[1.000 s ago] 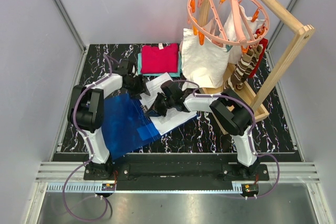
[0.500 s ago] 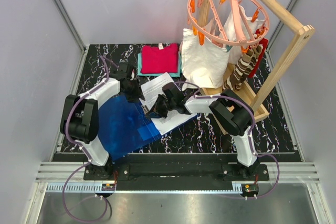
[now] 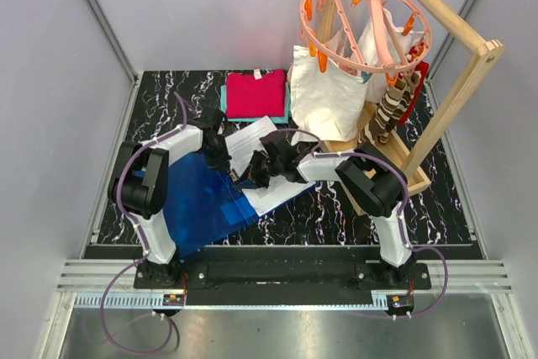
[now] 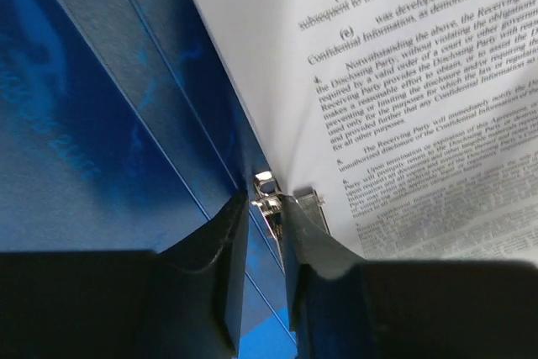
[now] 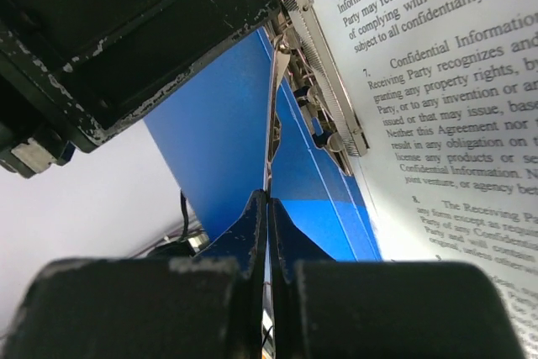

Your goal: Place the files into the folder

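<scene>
Gripping state, left: left gripper [image 4: 265,203] has its 2 matte black fingers [image 4: 214,258] drawn to a narrow slot, with the bright metal tab of the clip [image 4: 267,193] between the tips; whether the pads press it cannot be told.
Gripping state, right: right gripper [image 5: 267,201] has its jaws pressed flat together; a thin metal strip of the clip rises just ahead of the tips, and whether it is pinched cannot be told.
Folder: folder [image 4: 101,124] is smooth translucent blue plastic with fine straight ribs. It lies flat under both grippers and spreads out to the left of the left gripper's tips.
Files: files [image 4: 403,81] are flat white sheets of small black print. They lie just right of the left gripper's tips, their edge meeting the clip, and ahead and to the right of the right gripper.
Clip: a long ridged steel bar with small springs, straight ahead of the right gripper, along the folder's spine.
Grippers: the left one's scuffed black body sits ahead-left of the right one, at the clip's far end.
Beyond the grippers: folded red clothes [image 3: 255,92] and a white cloth bag [image 3: 324,94] on the black marbled table [image 3: 336,208].
</scene>
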Controlling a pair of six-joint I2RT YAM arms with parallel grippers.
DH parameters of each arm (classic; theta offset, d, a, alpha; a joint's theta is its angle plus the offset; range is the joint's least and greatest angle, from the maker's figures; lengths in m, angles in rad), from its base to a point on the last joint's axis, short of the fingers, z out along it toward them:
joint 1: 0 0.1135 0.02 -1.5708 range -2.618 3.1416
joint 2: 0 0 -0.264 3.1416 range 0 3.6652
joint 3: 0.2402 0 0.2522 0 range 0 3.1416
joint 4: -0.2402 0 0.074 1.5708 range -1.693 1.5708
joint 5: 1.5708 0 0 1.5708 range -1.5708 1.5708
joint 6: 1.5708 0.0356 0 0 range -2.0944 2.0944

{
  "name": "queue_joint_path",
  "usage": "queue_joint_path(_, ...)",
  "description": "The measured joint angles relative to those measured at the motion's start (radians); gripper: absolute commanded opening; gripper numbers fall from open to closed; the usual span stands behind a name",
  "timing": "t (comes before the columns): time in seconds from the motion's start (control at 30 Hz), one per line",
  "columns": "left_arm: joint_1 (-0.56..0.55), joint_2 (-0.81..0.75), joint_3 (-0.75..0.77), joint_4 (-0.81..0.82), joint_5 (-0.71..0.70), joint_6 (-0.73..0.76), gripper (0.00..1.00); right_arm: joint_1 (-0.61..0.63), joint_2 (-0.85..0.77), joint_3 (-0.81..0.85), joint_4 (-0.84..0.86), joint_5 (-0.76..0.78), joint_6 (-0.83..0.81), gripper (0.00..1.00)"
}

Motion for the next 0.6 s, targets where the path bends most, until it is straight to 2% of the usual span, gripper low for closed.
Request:
queue_joint_path(0.17, -0.006, 0.021, 0.032, -0.027, -0.010, 0.039, 0.00, -0.012, 0.000, -0.008, -0.005, -0.005, -0.081, 0.00)
queue_joint_path(0.6, -0.020, 0.045, 0.064, -0.033, -0.002, 0.111, 0.00, -0.026, -0.016, 0.010, -0.134, 0.086, -0.336, 0.00)
